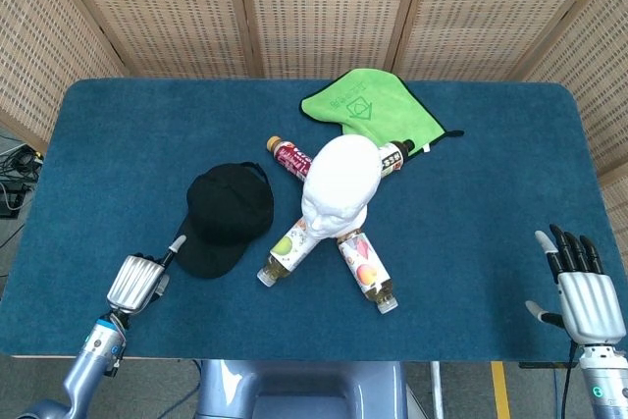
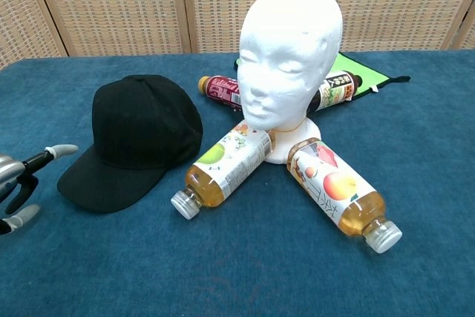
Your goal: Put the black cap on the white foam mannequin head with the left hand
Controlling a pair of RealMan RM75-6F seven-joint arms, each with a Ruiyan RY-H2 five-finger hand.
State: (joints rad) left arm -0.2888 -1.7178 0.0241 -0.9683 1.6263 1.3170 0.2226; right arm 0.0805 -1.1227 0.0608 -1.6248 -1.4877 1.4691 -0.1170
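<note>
- The left hand (image 1: pixel 140 280) sits near the front-left corner of the table (image 1: pixel 118 134), fingers partly curled and holding nothing; one extended fingertip (image 2: pixel 65 150) reaches just beside the brim of the black cap (image 1: pixel 228 216), and I cannot tell whether it touches.
- The right hand (image 1: pixel 582 296) hovers at the front-right corner, fingers straight and apart, empty, well apart from everything else.
- One black cap lies flat on the table's blue cover, left of centre, brim toward the front edge.
- One white foam mannequin head (image 2: pixel 289 57) stands upright at the table's middle, bare, face toward the front edge.
- Four bottles lie on their sides around its base: a green-label bottle (image 2: pixel 221 169) and a peach-label bottle (image 2: pixel 338 194) pointing toward the front, a red-label bottle (image 1: pixel 289 156) and a dark bottle (image 2: pixel 334 89) pointing toward the back.
- One green cloth (image 1: pixel 368 110) lies flat near the back edge, behind the head.
</note>
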